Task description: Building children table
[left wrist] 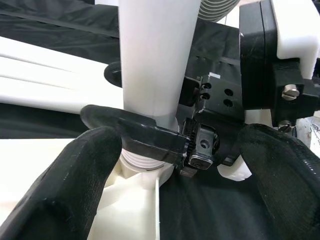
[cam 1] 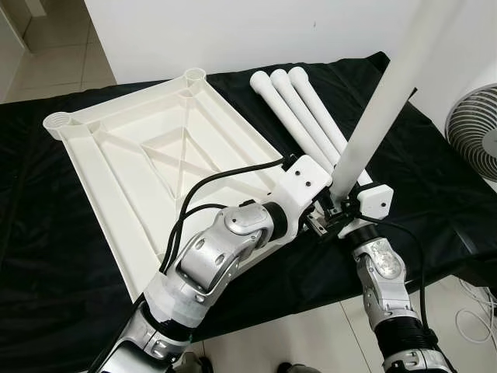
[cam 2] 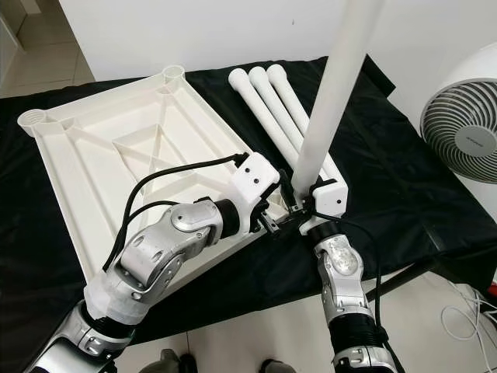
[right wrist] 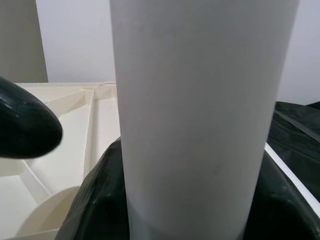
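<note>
Out to the left of my jaws lies the tabletop [cam 1: 147, 163], upside down on the black cloth [cam 1: 46, 256] that covers the surface. It is a white plastic rectangle with raised ribs crossing into a diamond at its middle and a round socket [cam 1: 56, 123] at each far corner. My left jaws [cam 1: 314, 221] sit at its near right corner, spread apart, the black fingers [left wrist: 75, 185] on either side of the foot of the upright leg [cam 1: 380, 109] without closing on it. That leg is a smooth white tube, standing slightly tilted; its ridged lower end meets the corner socket just ahead of my left jaws. My right jaws [cam 2: 299, 208] are clamped around the tube just above that end. Beyond both jaws, three more legs [cam 1: 299, 116] lie side by side on the cloth, touching. Well off to the right stands a white fan [cam 2: 466, 116].
</note>
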Available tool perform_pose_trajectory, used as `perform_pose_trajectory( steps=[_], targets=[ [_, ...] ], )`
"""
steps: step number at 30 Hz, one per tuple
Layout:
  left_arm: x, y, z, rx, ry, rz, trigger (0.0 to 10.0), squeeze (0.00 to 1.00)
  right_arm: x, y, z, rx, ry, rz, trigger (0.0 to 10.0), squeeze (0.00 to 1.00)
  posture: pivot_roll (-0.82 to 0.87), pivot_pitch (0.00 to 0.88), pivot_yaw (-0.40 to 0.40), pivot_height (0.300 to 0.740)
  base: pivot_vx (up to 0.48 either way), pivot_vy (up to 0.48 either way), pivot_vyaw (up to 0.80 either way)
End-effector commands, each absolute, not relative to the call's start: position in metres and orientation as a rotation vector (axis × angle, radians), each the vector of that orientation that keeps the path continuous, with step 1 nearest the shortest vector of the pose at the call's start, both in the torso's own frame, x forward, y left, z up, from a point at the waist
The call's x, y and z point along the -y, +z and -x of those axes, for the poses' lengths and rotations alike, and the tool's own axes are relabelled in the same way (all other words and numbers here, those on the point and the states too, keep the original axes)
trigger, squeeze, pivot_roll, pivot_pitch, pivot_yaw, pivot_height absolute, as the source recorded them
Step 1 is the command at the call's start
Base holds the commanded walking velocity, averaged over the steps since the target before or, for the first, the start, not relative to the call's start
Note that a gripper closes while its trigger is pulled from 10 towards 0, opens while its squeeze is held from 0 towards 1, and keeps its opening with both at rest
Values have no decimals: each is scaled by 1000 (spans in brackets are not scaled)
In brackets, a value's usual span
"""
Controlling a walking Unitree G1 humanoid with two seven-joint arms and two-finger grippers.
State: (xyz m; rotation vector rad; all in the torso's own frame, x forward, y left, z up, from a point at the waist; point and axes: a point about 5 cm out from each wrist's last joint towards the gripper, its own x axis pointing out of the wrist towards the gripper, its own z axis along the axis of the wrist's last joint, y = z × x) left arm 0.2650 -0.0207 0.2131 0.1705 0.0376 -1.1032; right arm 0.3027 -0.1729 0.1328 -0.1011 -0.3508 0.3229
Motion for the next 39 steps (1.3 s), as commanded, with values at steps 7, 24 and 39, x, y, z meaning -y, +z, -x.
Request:
perform_pose_trajectory(
  steps=[7, 24, 39],
  targets=[
    [20, 213, -264, -43, -1098, -173, 10000, 0, 187, 54, -288, -81, 248, 32, 10000, 0, -96, 143, 71, 740, 0, 0, 0],
    [20, 214, -264, -42, -1090, -168, 10000, 0, 182, 71, -310, -121, 297, 88, 10000, 0, -95, 137, 62, 740, 0, 0, 0],
    [21, 215, -265, -33, -1090, -169, 10000, 0, 184, 89, -330, -153, 311, 113, 10000, 0, -98, 130, 57, 740, 0, 0, 0]
  ],
)
